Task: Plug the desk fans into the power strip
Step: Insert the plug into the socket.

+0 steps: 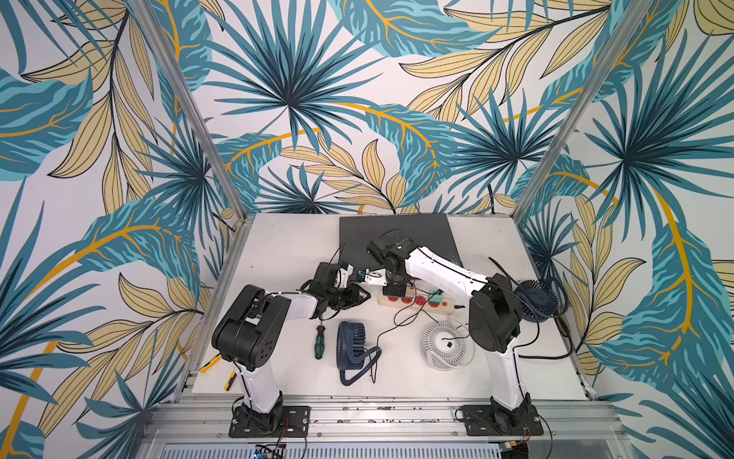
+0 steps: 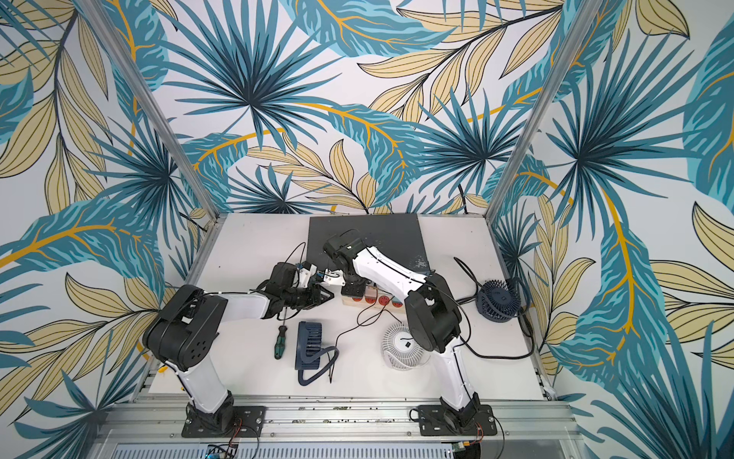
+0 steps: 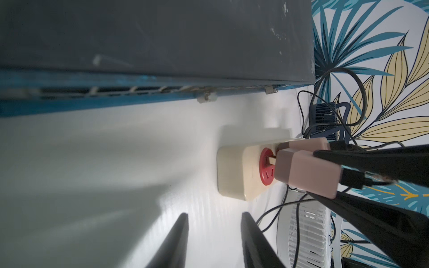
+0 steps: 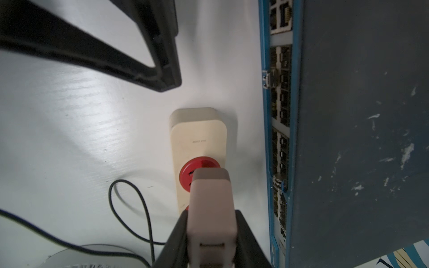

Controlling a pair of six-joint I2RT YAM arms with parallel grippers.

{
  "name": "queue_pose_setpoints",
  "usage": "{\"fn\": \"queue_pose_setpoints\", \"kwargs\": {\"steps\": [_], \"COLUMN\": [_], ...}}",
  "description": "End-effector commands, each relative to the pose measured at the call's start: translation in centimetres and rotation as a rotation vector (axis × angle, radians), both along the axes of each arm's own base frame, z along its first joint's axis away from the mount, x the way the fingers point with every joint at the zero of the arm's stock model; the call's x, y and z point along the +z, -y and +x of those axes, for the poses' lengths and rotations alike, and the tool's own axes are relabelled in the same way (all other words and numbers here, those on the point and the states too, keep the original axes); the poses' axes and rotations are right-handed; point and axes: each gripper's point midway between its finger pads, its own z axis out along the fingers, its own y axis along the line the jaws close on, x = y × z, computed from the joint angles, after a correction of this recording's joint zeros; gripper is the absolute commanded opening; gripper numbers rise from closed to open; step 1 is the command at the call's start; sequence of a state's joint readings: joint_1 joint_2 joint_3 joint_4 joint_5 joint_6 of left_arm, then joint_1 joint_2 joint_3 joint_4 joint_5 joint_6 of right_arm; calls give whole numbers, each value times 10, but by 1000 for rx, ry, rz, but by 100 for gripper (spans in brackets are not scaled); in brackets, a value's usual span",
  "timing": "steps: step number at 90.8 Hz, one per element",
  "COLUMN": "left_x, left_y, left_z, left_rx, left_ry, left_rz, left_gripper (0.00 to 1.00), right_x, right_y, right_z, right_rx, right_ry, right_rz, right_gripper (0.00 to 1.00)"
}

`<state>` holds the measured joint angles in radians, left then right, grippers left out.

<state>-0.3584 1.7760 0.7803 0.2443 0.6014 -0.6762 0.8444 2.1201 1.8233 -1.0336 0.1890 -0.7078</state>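
Observation:
The cream power strip [image 1: 417,301] [image 2: 375,301] lies left to right in front of the grey box. My right gripper [image 4: 211,215] [image 1: 392,287] is shut on a pinkish plug block [image 4: 210,204] [image 3: 306,172] over the red socket [image 3: 265,170] at the strip's [image 3: 234,171] left end. A short length of metal prong shows between block and socket. A thin black cable [image 1: 381,337] runs from there toward the front dark blue desk fan [image 1: 351,345]. My left gripper [image 3: 213,215] [image 1: 363,296] hovers just left of the strip's [image 4: 197,137] end, open and empty.
The big grey network switch [image 1: 397,234] [image 4: 348,116] lies right behind the strip. A white fan [image 1: 445,345] and a second dark blue fan [image 1: 534,300] sit to the right, among loose black cords. A green-handled screwdriver [image 1: 319,341] lies under the left arm.

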Motion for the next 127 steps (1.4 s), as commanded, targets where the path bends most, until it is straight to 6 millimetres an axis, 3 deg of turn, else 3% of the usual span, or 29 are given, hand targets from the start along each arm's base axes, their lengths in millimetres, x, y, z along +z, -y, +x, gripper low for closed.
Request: {"fn": "queue_pose_setpoints", "kwargs": {"steps": [1, 25, 43, 71, 127], "left_x": [9, 10, 14, 16, 24], "left_y": [-10, -16, -22, -25, -22], "left_z": [3, 1, 0, 0, -3], "left_rx": [20, 31, 39, 41, 21], "left_ry": [47, 45, 53, 51, 55], "left_rz": [16, 15, 21, 15, 1], "left_gripper": [41, 41, 41, 41, 41], "right_x": [-78, -99, -106, -96, -81], "right_y": [22, 18, 29, 63, 79], "right_z": [2, 7, 2, 3, 13], "right_rx": [-10, -2, -21, -114, -166], "right_ry": [-97, -120, -138, -121, -93], "right_rz": [-127, -133, -154, -125, -82], "right_gripper": [0, 0, 0, 0, 0]}}
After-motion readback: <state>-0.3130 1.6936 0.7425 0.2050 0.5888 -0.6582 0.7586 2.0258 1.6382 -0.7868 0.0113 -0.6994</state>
